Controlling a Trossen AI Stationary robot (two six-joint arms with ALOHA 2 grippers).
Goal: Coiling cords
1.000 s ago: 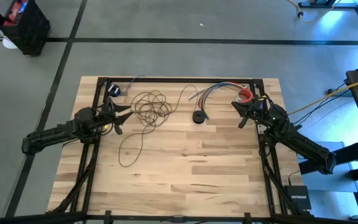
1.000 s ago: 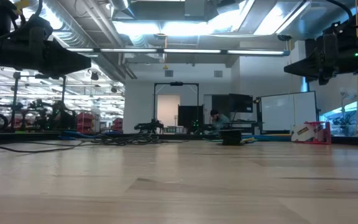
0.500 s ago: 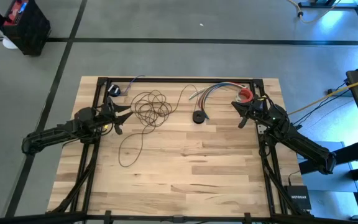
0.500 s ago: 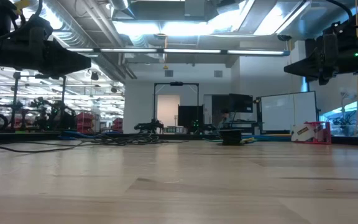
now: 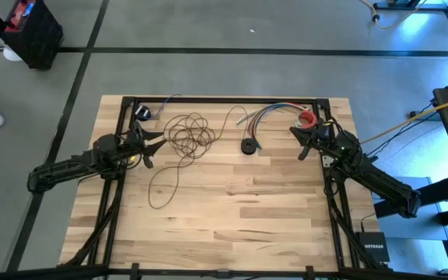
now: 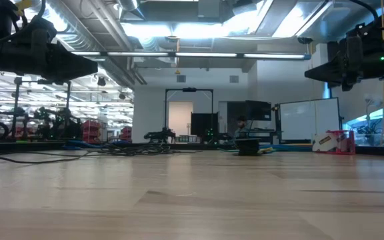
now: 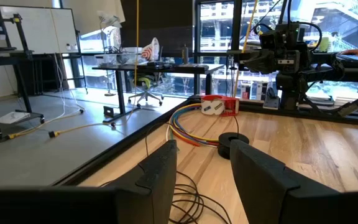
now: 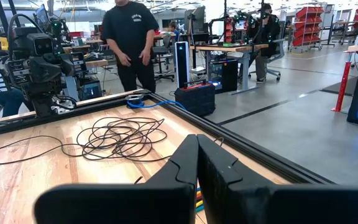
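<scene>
Nothing's moved since a second ago: left hand (image 5: 159, 145) open beside the cords (image 5: 189, 134), right hand (image 5: 295, 134) shut, empty.

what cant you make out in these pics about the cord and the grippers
- Cord loops, high view: too thin and overlapping to count or follow.
- Puck, low view: only a small dark shape far off; its join to the cord is unreadable.
- Left gripper, left wrist view: fingers cover the nearest loops.
- Right gripper, right wrist view: shut fingers block the table just ahead.
- Arms behind both grippers, low view: cut off by the side edges.
</scene>
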